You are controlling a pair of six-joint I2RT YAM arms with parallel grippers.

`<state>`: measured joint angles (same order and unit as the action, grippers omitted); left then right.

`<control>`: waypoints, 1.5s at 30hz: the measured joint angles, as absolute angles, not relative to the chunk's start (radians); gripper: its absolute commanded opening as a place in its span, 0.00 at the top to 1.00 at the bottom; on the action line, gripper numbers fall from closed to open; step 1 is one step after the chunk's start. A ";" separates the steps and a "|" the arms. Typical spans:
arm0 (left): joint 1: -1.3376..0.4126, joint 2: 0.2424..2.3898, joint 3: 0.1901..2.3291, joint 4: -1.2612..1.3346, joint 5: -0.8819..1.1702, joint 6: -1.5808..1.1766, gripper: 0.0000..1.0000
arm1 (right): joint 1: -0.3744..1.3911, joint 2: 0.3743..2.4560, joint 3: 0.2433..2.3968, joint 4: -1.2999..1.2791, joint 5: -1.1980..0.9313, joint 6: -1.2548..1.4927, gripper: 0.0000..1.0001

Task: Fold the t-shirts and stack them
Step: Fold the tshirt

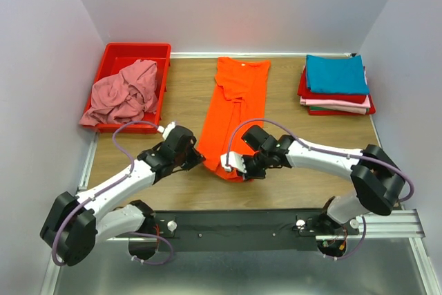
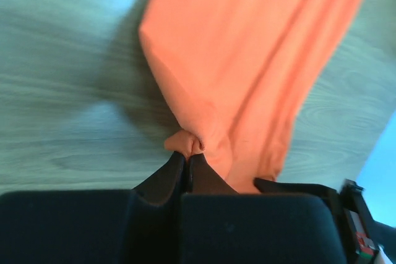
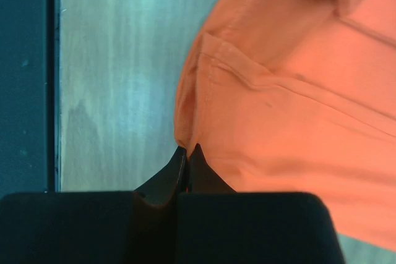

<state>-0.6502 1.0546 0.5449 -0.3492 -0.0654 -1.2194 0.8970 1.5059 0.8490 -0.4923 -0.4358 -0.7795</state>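
Orange cloth filled the middle of the top view. The bright orange t-shirt (image 1: 235, 101) lay on the wooden table (image 1: 183, 94) as a long narrow strip, with its collar end toward the upper part of the frame and its hem end at the lower centre. Both arms met at this lower end.

The left gripper (image 1: 196, 159) touched the lower left corner of the strip. In the left wrist view its dark fingers (image 2: 187, 160) were pressed together on a small bunch of the orange fabric (image 2: 247, 60), which was pulled up into a little knot at the tips. The rest of the cloth ran away to the upper right over the table (image 2: 62, 91).

The right gripper (image 1: 235, 165) sat at the bottom edge of the strip, just beside the left one. In the right wrist view its tips (image 3: 187, 151) were also pressed together, pinching the stitched edge of the shirt (image 3: 297, 109) where it curled up from the table (image 3: 117, 78).

At the upper left of the top view a dusty pink t-shirt (image 1: 124, 94) lay crumpled in the red plastic bin (image 1: 138, 48), and part of it hung over the bin's near wall. At the upper right stood a folded stack – the teal blue t-shirt (image 1: 336, 74) on top, with a red t-shirt (image 1: 303, 88) and a pale pink t-shirt (image 1: 338, 103) showing at the edges under it.
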 measured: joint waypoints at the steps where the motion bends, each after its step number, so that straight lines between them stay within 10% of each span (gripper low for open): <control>1: -0.650 1.052 0.560 -0.348 -0.065 -1.215 1.00 | 0.888 1.501 0.861 -0.501 -0.438 -0.779 1.00; 45: -0.316 2.109 1.613 -0.290 0.176 -0.776 1.00 | 0.381 2.075 1.644 -0.542 -0.426 -0.812 1.00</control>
<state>-0.3157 2.1086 1.6135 -0.2901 0.1757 -0.7757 0.3805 2.0750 1.6436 -0.5419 -0.4263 -0.8120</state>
